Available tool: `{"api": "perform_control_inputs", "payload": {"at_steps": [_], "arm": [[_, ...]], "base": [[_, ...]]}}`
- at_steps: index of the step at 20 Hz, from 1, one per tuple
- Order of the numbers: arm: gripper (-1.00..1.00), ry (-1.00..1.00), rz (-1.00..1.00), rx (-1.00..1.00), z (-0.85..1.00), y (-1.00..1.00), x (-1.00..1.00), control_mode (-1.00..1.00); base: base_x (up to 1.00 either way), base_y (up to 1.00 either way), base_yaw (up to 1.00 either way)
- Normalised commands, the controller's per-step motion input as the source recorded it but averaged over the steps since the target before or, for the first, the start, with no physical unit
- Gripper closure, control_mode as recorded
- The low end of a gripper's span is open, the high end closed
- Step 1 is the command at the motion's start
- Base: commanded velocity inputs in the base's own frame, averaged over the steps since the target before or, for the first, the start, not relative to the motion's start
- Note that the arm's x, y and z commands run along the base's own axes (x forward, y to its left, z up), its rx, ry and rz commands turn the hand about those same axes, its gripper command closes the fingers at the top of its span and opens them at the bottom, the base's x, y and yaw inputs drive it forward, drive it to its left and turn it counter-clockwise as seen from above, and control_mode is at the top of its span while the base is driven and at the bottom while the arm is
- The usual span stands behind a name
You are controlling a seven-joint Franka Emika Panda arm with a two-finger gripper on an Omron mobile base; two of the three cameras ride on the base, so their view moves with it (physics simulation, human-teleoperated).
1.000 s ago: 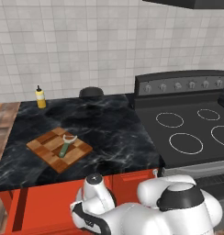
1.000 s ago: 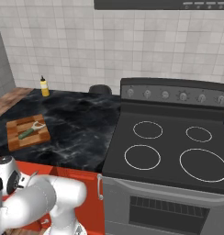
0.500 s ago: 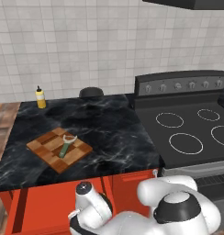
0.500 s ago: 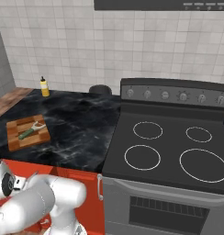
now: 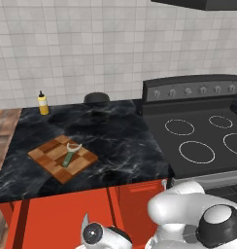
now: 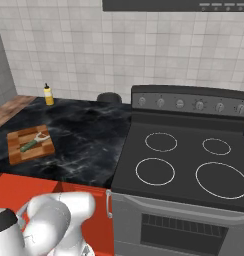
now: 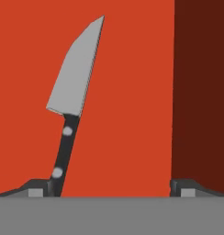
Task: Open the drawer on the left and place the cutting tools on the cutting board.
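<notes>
Claw (image 7: 111, 190) reaching wide open over the knife (image 7: 72, 105) in the drawer (image 7: 132, 92).
The dark handle is lying beside one fingertip, not centred; closing now is risking a skewed pinch, while the peeler (image 5: 70, 153) is waiting on the cutting board (image 5: 52, 158).

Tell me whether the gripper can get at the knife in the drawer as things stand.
Probably yes. In the hand view the gripper is open right over the knife, which lies bare on the red drawer floor. The dark handle runs beside the left finger rather than centred, so a small sideways shift looks needed first.
</notes>
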Motion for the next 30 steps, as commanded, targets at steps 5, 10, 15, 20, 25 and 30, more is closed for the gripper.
{"api": "perform_control_inputs", "payload": {"at_steps": [5,10,15,20,25,30], "arm": [[-1.00,0.00,0.03,0.01,0.00,0.00,-0.75,-1.00],[-1.00,0.00,-0.02,0.06,0.48,0.00,-0.83,-1.00],[-1.00,0.13,-0.08,0.00,1.00,0.15,-0.04,-1.00],[-1.00,0.28,-0.07,0.00,0.84,0.06,0.43,-1.00],[-1.00,0.06,0.03,0.00,-0.02,-0.01,0.06,-1.00],[-1.00,0.07,0.05,0.06,-0.29,0.06,-0.11,-1.00]], "base": [[0.00,0.00,0.00],[0.00,0.00,0.00],[0.00,0.00,0.00],[0.00,0.00,0.00],[0.00,0.00,0.00],[0.00,0.00,0.00]]}}
